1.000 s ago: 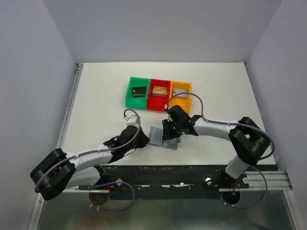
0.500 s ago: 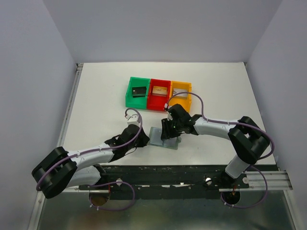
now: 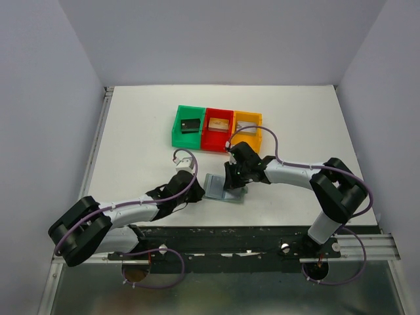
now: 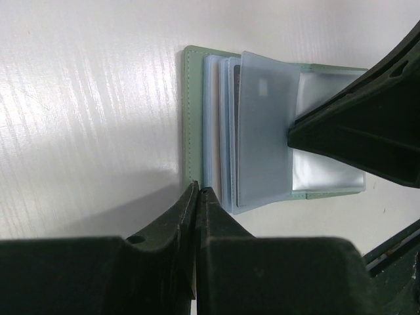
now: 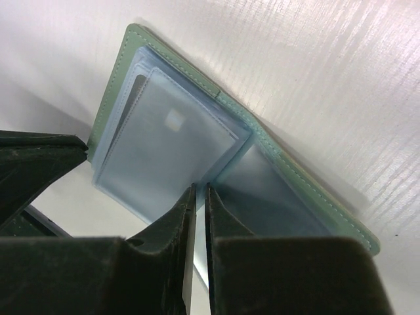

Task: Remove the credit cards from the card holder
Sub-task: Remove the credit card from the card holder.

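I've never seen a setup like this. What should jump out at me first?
Your eye lands on the open card holder near the table's front edge, its clear sleeves fanned out, with the left gripper and right gripper poking at it from opposite sides. Behind it stands a bright row of bins: green bin, red bin, yellow bin. A black card lies in the green one.

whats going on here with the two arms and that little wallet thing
Both arms are working on the card holder, which lies open on the table near their bases. The left gripper, fingers shut, has its tip at the holder's edge. The right gripper, nearly closed, is at the clear sleeves by the fold. A silvery card sits in the top sleeve. A black card lies in the green bin, a tan card in the red bin.
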Robot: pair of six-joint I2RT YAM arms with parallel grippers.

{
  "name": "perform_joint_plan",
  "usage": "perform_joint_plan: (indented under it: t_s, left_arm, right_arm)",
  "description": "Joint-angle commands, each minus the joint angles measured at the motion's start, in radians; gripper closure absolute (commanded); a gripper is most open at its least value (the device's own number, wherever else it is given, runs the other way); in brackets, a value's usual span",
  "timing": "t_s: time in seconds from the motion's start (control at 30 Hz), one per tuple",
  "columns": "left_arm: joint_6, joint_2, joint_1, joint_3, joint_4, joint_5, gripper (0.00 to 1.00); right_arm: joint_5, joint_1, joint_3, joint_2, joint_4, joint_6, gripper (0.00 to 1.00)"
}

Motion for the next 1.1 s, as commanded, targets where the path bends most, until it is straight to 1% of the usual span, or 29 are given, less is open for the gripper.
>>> perform_joint_plan:
  t_s: [0.0,0.13,0.43,0.6,0.77,0.9,1.07]
  left_arm:
    - [0.0,0.01,-0.002,0.02,0.023,0.011,0.87]
    - [0.002,0.007,-0.003,0.023,0.019,0.004,0.87]
    - [0.035,-0.022,-0.002,0.055,0.009,-0.008,0.86]
    - [0.054,-0.039,0.0,0.069,0.035,-0.011,0.84]
    - [0.074,0.028,0.0,0.118,0.022,0.018,0.84]
    - [0.074,0.083,0.0,0.137,0.042,0.056,0.84]
    - [0.078,0.119,0.0,0.157,0.054,0.08,0.84]
  right_arm:
    - [0.073,-0.007,0.0,-0.005,-0.059,-0.031,0.84]
    - [0.079,-0.008,0.0,-0.009,-0.068,-0.045,0.9]
    - [0.091,-0.007,-0.005,-0.001,-0.071,-0.054,0.91]
    - [0.093,-0.007,-0.009,-0.001,-0.07,-0.059,0.91]
    - [0.088,-0.007,-0.012,0.004,-0.064,-0.06,0.91]
    - [0.084,-0.007,-0.015,0.001,-0.061,-0.059,0.91]
    - [0.08,-0.008,-0.017,-0.001,-0.059,-0.059,0.91]
